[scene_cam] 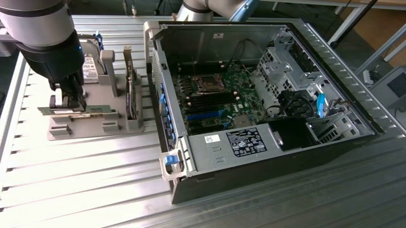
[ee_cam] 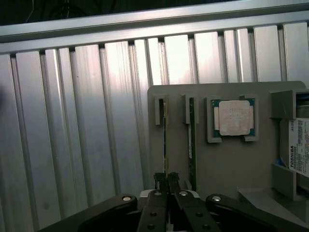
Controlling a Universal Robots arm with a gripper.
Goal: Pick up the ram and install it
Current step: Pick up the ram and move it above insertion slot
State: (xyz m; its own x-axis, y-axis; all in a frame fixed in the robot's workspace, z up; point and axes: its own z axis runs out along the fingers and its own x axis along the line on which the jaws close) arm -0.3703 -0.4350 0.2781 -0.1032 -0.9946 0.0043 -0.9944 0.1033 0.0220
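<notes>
- Right now I see the gripper [ee_cam: 166, 180] down over the grey parts holder [ee_cam: 222, 164], its fingers pinched nearly together on the upper edge of the ram [ee_cam: 165, 140].
- The ram is lifted out of the holder's outermost slot.
- A second stick [ee_cam: 191, 145] stands in the holder's next slot, parallel and just beside it.
- Past that, the silver processor [ee_cam: 235, 117] lies flat in a holder pocket.
- A hard drive [ee_cam: 300, 150] sits at the holder's far end.
- The open computer case [scene_cam: 266, 156] lies just beside the holder, on the exterior view's right, with its motherboard [scene_cam: 209, 99] exposed.
</notes>
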